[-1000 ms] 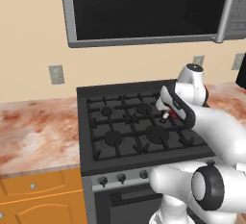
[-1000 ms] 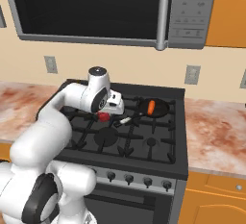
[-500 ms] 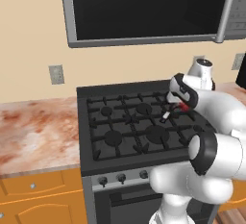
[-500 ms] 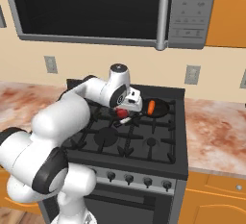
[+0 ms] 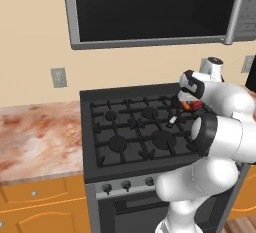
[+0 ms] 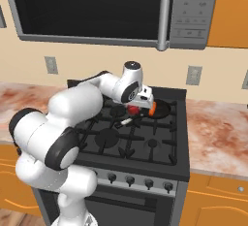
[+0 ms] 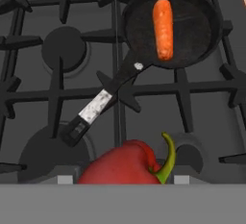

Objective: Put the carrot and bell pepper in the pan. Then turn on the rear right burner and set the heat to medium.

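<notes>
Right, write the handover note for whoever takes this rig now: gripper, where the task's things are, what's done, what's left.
Gripper: shut on the dark red roundish bell pepper, carried above the stove near the pan.
Short orange carrot: lying inside the shallow round black frying pan, which sits on the grate, pale handle pointing away from it.
Done: carrot in the pan, pepper picked up.
Left: drop the pepper into the pan, then turn on the rear right burner with one of the front knobs and set it to medium.
</notes>
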